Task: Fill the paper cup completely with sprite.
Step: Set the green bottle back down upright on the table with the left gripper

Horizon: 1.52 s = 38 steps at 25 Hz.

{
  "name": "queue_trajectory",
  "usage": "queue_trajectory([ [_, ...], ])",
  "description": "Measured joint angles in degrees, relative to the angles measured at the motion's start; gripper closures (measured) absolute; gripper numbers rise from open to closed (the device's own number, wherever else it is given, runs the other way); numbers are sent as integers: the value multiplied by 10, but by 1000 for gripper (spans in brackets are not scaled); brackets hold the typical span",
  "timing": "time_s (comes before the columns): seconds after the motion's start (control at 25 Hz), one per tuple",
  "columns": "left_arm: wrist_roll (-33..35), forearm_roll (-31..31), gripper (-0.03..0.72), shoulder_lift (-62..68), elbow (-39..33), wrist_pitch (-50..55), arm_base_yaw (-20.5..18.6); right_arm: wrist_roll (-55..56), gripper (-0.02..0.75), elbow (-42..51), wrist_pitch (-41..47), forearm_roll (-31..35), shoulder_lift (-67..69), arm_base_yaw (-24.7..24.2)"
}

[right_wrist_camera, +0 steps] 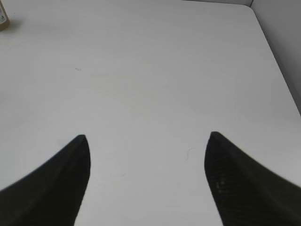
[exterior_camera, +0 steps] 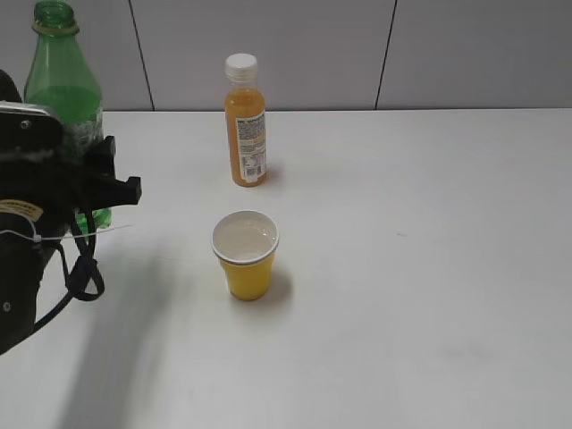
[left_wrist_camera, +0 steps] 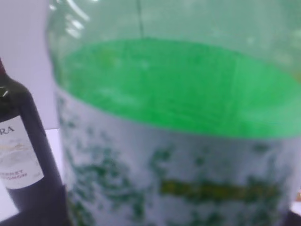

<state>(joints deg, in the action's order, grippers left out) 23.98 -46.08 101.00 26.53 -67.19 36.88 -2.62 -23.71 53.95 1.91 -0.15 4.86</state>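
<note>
Lab-like test bench: bare white table, grey panelled wall.

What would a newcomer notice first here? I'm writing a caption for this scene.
The yellow paper cup stands mid-table, liquid already inside. Behind it stands an orange juice bottle with a white cap. At far left, the uncapped green sprite bottle is held upright in the left gripper, filling the left wrist view.
</note>
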Motion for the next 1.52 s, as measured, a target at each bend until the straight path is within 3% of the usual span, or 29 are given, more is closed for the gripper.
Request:
queue_trajectory([
  [0.28,-134,143,251,27,22,-4,-78,0,153,0,0,0,0,0],
  [0.48,-171,189,251,69,45,-2,-101,0,153,0,0,0,0,0],
  [0.88,-180,207,251,134,113,-4,-119,0,153,0,0,0,0,0],
  [1.52,-210,218,251,196,119,-15,-126,0,153,0,0,0,0,0],
])
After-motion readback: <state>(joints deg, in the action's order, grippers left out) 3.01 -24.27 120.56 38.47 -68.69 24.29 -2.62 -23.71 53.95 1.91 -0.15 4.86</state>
